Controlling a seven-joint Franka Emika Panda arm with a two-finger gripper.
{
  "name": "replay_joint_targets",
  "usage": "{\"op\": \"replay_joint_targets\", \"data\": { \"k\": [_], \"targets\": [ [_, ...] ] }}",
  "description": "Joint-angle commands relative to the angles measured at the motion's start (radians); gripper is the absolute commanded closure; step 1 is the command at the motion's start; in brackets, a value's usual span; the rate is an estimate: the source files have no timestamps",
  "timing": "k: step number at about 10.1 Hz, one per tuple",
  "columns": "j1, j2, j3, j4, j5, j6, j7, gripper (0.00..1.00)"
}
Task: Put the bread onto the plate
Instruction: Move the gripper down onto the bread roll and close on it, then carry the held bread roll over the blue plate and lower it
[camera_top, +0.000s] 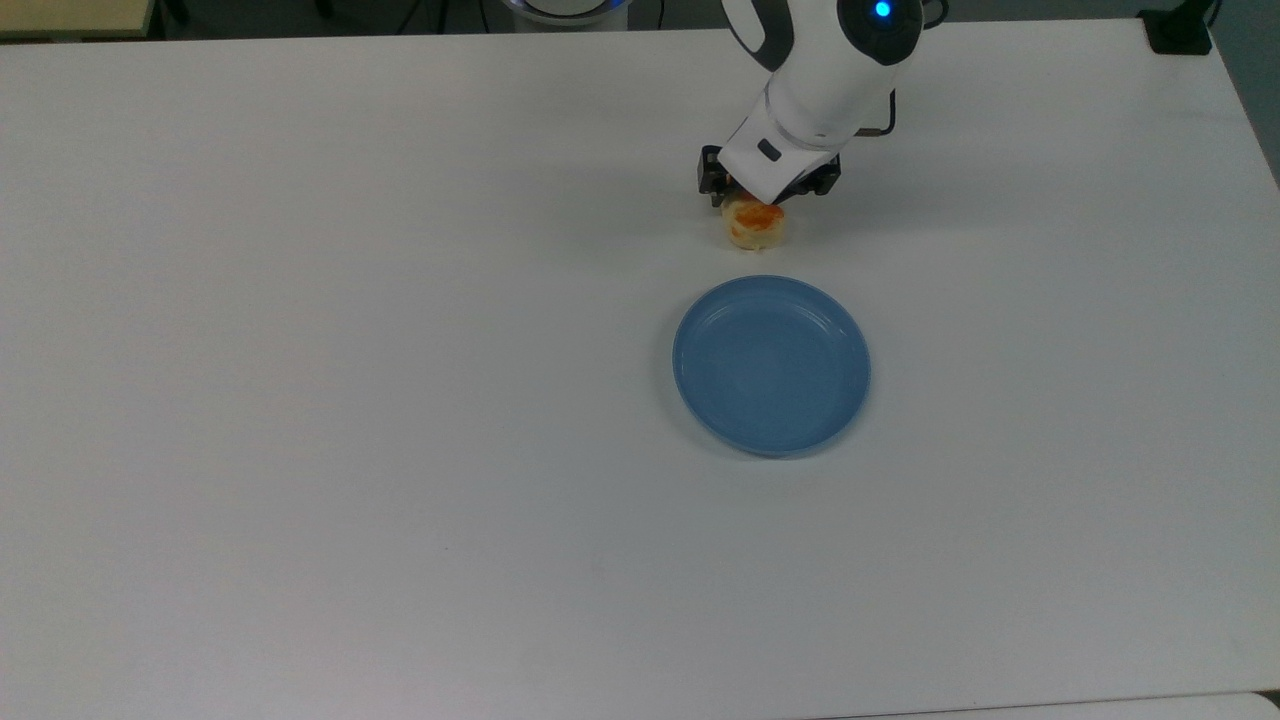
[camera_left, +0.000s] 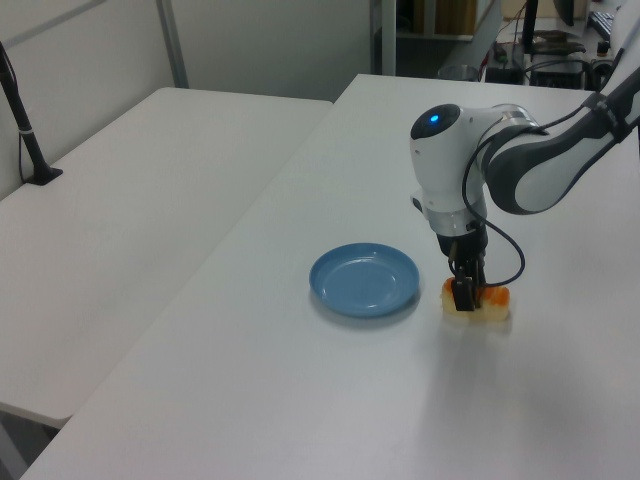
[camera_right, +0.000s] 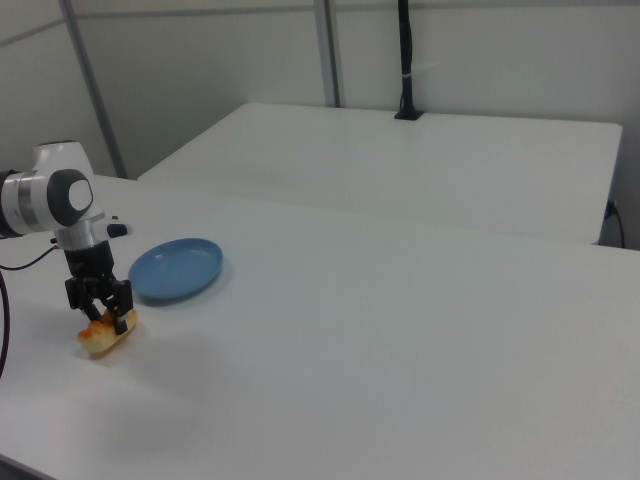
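Observation:
The bread (camera_top: 757, 230) lies on the white table (camera_top: 300, 350), just beyond the blue plate (camera_top: 770, 365) in the top view. My gripper (camera_top: 768, 190) has come down over the loaf's far part and covers most of it from above. It stands open, one finger on each side of the bread (camera_right: 100, 338). In the left view the gripper (camera_left: 464, 295) sits low on the bread (camera_left: 492, 306), right of the empty plate (camera_left: 364, 280). In the right view the gripper (camera_right: 100, 305) is left of the plate (camera_right: 177, 268).
A second white table (camera_left: 130, 200) adjoins this one, with a black post (camera_left: 25, 120) clamped at its far side. A black clamp (camera_top: 1180, 30) sits at the table's corner at the top view's upper right.

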Motion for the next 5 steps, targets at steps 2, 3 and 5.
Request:
{"op": "replay_joint_targets", "data": {
  "k": [2, 3, 5],
  "targets": [
    [-0.014, -0.009, 0.005, 0.049, -0.004, 0.029, 0.031, 1.00],
    [-0.020, -0.023, 0.004, 0.067, -0.001, 0.029, 0.030, 1.00],
    [-0.046, -0.015, -0.016, 0.229, 0.115, -0.024, -0.018, 0.97]
  ]
}}
